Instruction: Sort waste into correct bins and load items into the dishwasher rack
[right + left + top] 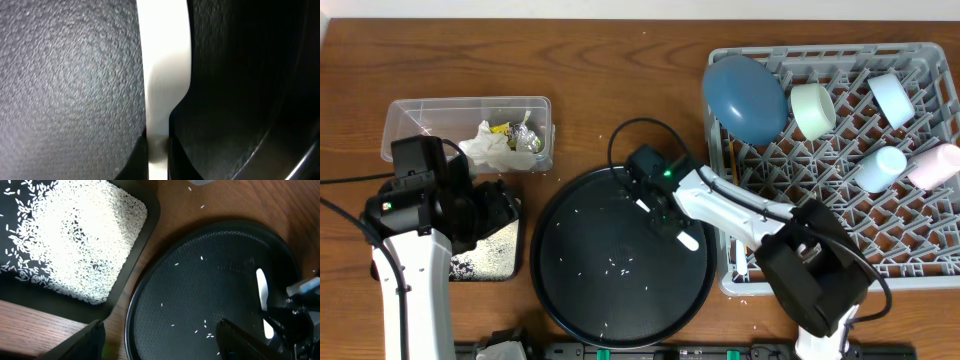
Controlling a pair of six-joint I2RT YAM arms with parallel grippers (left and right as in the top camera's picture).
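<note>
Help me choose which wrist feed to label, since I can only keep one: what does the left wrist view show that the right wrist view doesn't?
Only left wrist: the shallow black tray heaped with rice, the wooden table, stray grains on the round black tray. Only right wrist: a close look at the right hand closed on the narrow part of the white utensil. Both: that utensil and the round tray's textured surface.
</note>
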